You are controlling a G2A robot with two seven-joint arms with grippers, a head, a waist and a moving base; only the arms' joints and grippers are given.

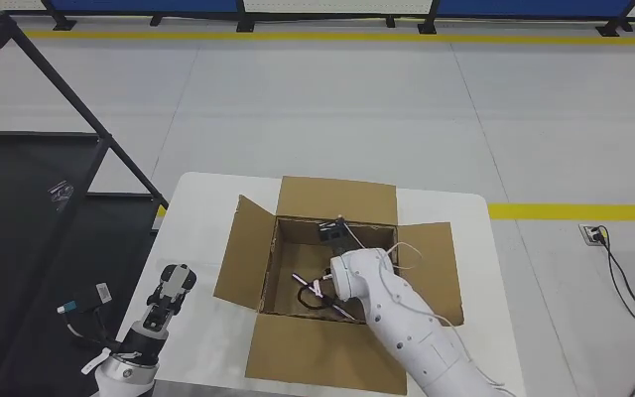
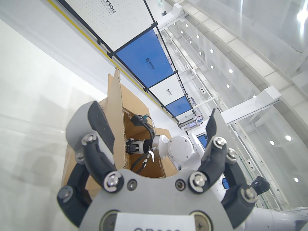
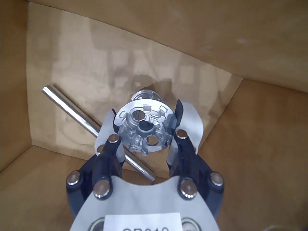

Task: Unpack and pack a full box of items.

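The right claw (image 3: 145,118) pinches a cast metal hub (image 3: 146,133) by its rim inside the cardboard box (image 3: 144,13), the hub's axis running from the claw toward the box floor. Just beneath the claw, a steel rod (image 3: 72,108) lies flat, slanting across that floor. Well apart, outside a box flap, the left claw (image 2: 155,117) stands spread wide over the white table (image 1: 208,198).

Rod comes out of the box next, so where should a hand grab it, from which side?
Probably the bare half of the rod, from straight above, closing across it: it lies flat on the box floor, its other end under the right hand holding the hub.
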